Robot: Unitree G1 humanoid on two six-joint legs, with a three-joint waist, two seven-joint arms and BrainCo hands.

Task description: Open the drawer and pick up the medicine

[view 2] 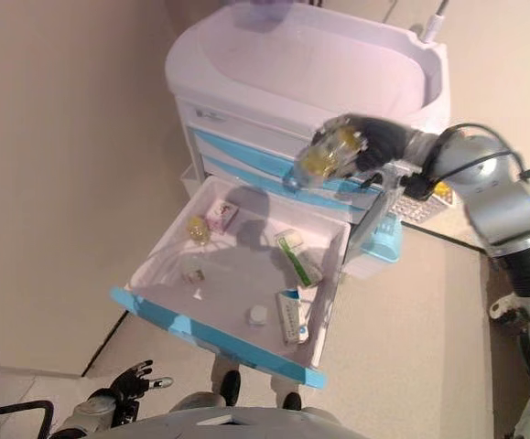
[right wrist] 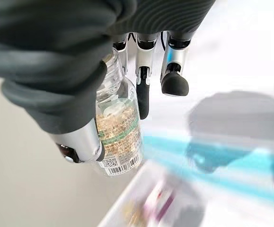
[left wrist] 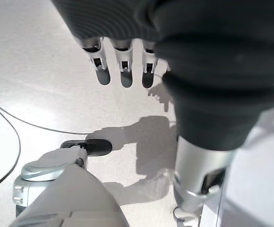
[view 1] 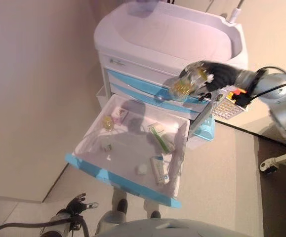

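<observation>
My right hand (view 1: pixel 209 75) is shut on a clear medicine bottle (view 1: pixel 186 85) with yellowish pills and holds it in the air above the back of the open drawer (view 1: pixel 133 148), in front of the cart's blue drawer fronts. In the right wrist view the bottle (right wrist: pixel 118 127) sits between my thumb and curled fingers (right wrist: pixel 144 94). The white drawer with a blue front is pulled far out. Inside lie a small yellow bottle (view 1: pixel 107 122), a pink box (view 1: pixel 119 115), a green and white box (view 1: pixel 161 138) and other packs. My left hand (view 1: pixel 78 203) hangs low by the floor, fingers relaxed.
The white medical cart (view 1: pixel 167 34) has a tub-like top and stands against a beige wall. A small side basket (view 1: pixel 226 106) hangs on its right side. A white wheeled base (view 1: pixel 278 162) stands on the floor at the right.
</observation>
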